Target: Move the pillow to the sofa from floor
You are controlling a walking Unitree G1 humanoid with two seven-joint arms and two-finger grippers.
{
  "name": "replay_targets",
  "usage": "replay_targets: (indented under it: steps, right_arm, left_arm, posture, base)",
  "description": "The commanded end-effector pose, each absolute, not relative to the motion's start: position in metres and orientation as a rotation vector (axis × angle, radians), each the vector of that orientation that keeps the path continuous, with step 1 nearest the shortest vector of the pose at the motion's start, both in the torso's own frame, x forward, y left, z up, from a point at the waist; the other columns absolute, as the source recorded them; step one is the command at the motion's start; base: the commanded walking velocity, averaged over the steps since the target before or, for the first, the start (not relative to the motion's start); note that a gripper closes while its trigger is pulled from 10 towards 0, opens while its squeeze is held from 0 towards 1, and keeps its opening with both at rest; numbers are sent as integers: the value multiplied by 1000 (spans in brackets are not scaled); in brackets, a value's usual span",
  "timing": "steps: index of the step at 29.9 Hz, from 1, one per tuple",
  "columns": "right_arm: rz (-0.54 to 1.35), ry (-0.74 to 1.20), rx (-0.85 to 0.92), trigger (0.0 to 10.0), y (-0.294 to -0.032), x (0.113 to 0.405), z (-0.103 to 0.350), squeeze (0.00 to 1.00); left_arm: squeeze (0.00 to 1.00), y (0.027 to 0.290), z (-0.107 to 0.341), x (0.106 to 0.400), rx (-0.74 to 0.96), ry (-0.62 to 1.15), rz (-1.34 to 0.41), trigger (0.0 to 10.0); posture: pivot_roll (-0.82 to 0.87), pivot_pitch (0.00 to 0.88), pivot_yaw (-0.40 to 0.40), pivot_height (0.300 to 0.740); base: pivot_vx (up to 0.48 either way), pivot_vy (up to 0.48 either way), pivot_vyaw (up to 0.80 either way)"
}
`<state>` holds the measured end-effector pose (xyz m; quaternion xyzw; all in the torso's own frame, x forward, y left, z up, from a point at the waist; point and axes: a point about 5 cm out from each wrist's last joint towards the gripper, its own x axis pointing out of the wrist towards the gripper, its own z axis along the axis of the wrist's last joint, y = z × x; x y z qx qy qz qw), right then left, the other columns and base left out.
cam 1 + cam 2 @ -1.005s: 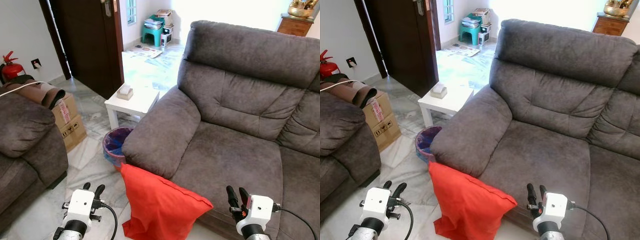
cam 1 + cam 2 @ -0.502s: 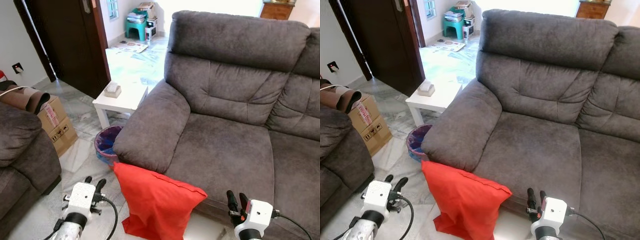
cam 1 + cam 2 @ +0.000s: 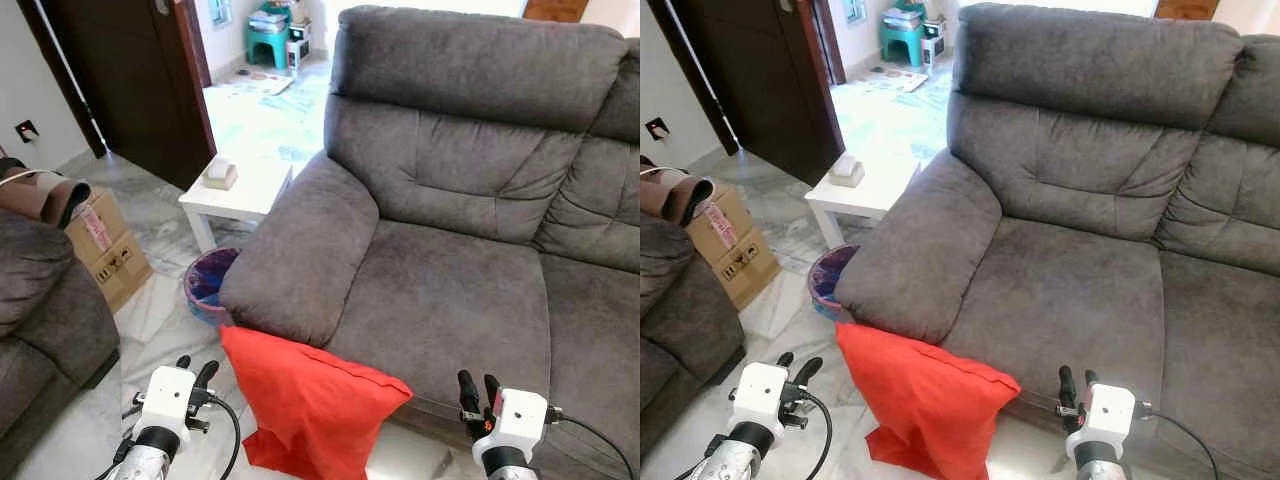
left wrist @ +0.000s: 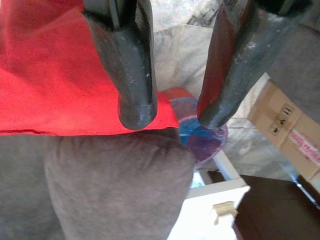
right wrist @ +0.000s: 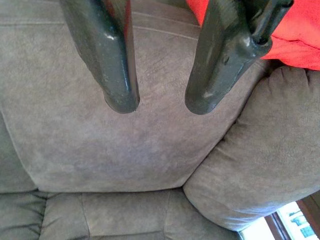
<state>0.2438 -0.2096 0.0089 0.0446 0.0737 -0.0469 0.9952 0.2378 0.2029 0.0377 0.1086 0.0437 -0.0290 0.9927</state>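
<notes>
Pillow (image 3: 315, 410) first: it is red and it stands on the floor (image 3: 160, 310), leaning against the front of the sofa (image 3: 450, 290). Its top corner touches the low edge of the sofa's armrest (image 3: 300, 255), on the left end. The pillow is near me, between my two arms.

My left gripper (image 3: 195, 375) is low and near, just left of the pillow. It does not touch the pillow. Its two black fingers (image 4: 132, 60) have a small gap between them and hold nothing. Looking along them, I see the red pillow, the grey armrest and a bin (image 4: 202, 140) past them.

My right gripper (image 3: 477, 390) is low and near too, on the right of the pillow and apart from it. It is in front of the sofa seat. Its fingers (image 5: 107, 55) also have a gap between them and hold nothing. Looking along them, I see the grey seat cushion and a bit of red pillow at the edge.

The bin (image 3: 205, 285) sits on the floor by the armrest, behind the pillow. It is round, blue and purple. Farther off is a small white table (image 3: 240, 195) with a little box (image 3: 220, 175) on top. A brown cardboard box (image 3: 105, 245) is on the left, beside another grey sofa (image 3: 40, 300). A dark door (image 3: 125, 70) stands far on the left.
</notes>
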Motion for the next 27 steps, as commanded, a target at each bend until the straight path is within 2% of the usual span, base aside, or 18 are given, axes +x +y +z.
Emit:
replay_targets:
  steps: [1, 7, 13, 27]
  right_arm:
    - [-99, 170, 98, 10000, -207, 239, 3, 0]
    - [-72, 183, 85, 10000, -199, 236, 0, 0]
    - [-79, 170, 86, 10000, -202, 238, 2, 0]
    - [-105, 171, 116, 10000, -204, 238, 1, 0]
  left_arm:
    - [0, 203, 34, 233, 212, 115, -71, 10000]
    - [0, 204, 35, 234, 203, 109, -59, 10000]
    - [0, 204, 36, 235, 204, 104, -59, 10000]
    - [0, 202, 37, 236, 197, 99, -68, 10000]
  posture:
    - [13, 137, 48, 676]
    - [13, 131, 48, 676]
    - [10, 122, 49, 676]
    - [11, 123, 45, 676]
  base:
    - [0, 0, 0]
    - [0, 0, 0]
    - [0, 0, 694]
    - [0, 0, 0]
